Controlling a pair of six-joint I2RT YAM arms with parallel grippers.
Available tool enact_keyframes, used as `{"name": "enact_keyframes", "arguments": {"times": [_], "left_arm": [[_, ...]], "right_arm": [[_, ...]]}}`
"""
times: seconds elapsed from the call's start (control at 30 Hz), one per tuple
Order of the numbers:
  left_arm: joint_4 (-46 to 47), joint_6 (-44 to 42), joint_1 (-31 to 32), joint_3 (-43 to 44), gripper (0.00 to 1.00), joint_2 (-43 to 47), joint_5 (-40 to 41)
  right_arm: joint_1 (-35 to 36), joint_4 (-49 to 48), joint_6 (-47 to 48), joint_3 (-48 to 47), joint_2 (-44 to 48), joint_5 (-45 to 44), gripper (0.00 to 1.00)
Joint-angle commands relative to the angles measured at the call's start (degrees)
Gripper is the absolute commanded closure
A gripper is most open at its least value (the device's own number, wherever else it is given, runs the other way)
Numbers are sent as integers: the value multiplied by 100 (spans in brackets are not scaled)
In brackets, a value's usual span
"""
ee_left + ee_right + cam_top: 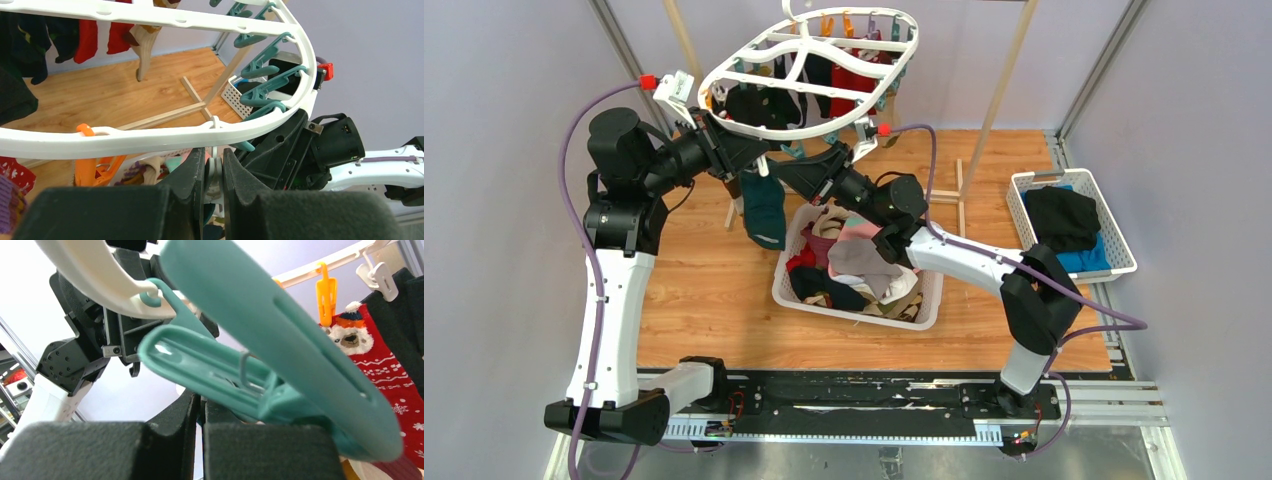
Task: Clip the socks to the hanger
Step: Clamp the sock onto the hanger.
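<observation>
overhead — both jaws tight at the hanger (150, 140) rim

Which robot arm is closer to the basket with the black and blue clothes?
The right arm. Its elbow is right beside that basket. The left arm stands far off, on the other side of the sock basket.

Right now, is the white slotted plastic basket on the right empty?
No, the white slotted plastic basket holds folded black clothes and blue clothes.
</observation>
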State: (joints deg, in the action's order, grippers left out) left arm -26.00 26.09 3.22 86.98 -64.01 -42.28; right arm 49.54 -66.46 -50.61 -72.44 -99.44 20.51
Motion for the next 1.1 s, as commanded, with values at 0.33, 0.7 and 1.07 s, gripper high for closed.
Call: {"name": "enact_keyframes", "arguments": {"times": [0.33, 0.7, 1.07], "left_arm": [[-123, -145, 29, 38, 80, 108, -276], [-211, -218, 29, -31, 30, 187, -180], [-217, -468, 32, -172, 37, 330, 190]], "right_arm": [[82, -556, -180, 155, 174, -409, 100], [82, -480, -163, 181, 146, -261, 100], [67, -352, 47, 759, 424, -312, 54]]}}
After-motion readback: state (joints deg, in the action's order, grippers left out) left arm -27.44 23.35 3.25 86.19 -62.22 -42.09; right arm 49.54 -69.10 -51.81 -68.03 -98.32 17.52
